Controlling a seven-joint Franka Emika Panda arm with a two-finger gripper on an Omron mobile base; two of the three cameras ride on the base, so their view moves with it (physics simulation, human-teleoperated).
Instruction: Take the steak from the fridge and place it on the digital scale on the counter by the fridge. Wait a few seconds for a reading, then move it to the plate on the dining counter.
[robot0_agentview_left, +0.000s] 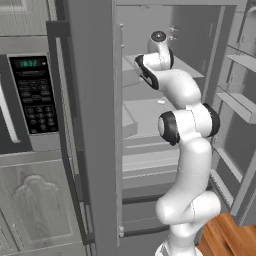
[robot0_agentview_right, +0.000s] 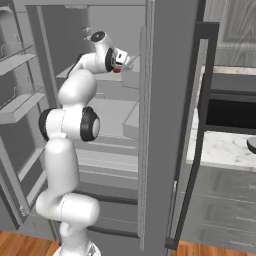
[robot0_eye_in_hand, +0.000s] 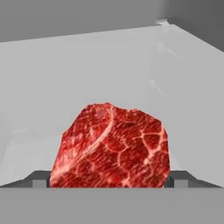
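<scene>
Well, the arm reaches deep into the open fridge (robot0_agentview_left: 95, 125), its hand (robot0_agentview_right: 121, 63) up by an upper shelf (robot0_eye_in_hand: 87, 65) near the top centre of the right base view. In the hand view the steak (robot0_eye_in_hand: 111, 146) sits low and central between both fingertips (robot0_eye_in_hand: 39, 179), which press its sides, closed on it.

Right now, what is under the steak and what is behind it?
The steak lies on a pale fridge shelf, between the gripper fingertips. Behind it the bare shelf runs to the grey back wall. The shelf directly under the steak is covered.
</scene>
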